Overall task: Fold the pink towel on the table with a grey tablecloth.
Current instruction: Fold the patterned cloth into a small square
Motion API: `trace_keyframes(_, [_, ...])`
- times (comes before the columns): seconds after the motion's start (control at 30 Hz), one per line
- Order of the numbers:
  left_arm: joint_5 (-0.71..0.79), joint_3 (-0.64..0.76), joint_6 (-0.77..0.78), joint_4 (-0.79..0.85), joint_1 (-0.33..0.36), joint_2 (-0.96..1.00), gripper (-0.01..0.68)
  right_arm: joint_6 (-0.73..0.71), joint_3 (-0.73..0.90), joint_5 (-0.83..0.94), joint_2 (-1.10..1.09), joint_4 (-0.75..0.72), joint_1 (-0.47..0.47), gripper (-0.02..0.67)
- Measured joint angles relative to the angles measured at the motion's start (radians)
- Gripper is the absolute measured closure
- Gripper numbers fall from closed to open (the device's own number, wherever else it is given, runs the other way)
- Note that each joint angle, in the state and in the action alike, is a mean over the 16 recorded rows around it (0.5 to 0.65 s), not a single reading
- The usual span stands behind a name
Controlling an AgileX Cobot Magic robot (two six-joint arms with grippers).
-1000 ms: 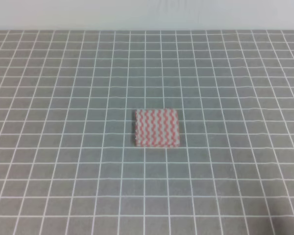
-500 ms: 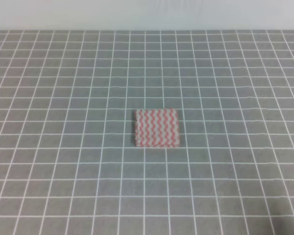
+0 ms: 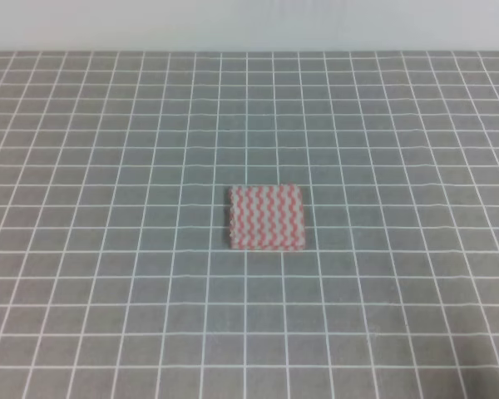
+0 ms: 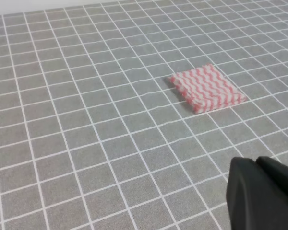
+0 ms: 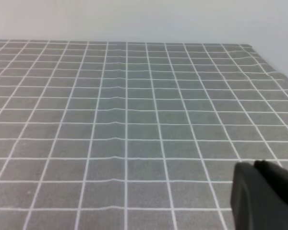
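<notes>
We see the pink towel [image 3: 266,218] folded small at the middle of the grey tabletop [image 3: 108,291], ahead-right of the left gripper [image 4: 264,194] (nearer arm). We cannot tell either gripper's jaws; right gripper [image 5: 264,196] faces bare cloth.

Left end effector [image 4: 264,191]: only a black edge showing at the lower right of its wrist view, jaw state unreadable. Right end effector [image 5: 265,196]: likewise. Neither visible from overhead.
</notes>
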Motion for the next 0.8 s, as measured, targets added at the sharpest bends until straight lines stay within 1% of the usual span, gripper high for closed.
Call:
trace_keyframes(0.43, [-0.001, 0.0, 0.0, 0.0, 0.0, -0.001, 0.674, -0.01, 0.0, 0.004, 0.002, 0.044, 0.007, 0.665])
trace_keyframes(0.8, [0.001, 0.0, 0.0, 0.002, 0.0, -0.002, 0.674, -0.009, -0.003, 0.006, 0.004, 0.049, 0.007, 0.665])
